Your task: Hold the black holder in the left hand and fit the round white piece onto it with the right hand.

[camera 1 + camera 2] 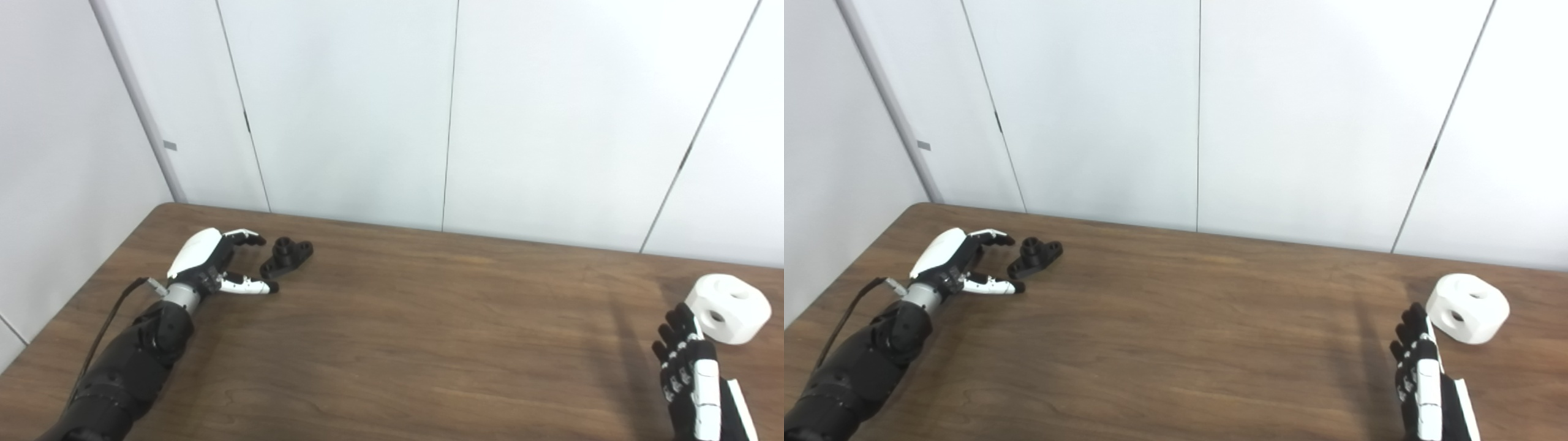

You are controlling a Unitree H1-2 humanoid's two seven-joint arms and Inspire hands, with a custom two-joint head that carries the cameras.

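Left hand [211, 263] spread wide, empty, just beside black holder [286, 255] at far left. Right hand [689, 361] fingers extended, empty, near round white piece [729, 308] (far right). Both look rigid, light; you'd pinch holder's flange, wrap white piece's sides.

The right hand [695, 367] is cut off at the bottom edge of both head views, its wrist and arm lying out of the picture, so only the straightened fingers [1415, 343] and part of the palm show. The left arm [122, 373] likewise runs off the lower left corner. On the wooden table [429, 343], whose near edge and right side fall outside the views, the black holder [286, 255] is too small and dark for its holes and shape to be made out clearly. The far side of the round white piece [1468, 308] faces away from the cameras.
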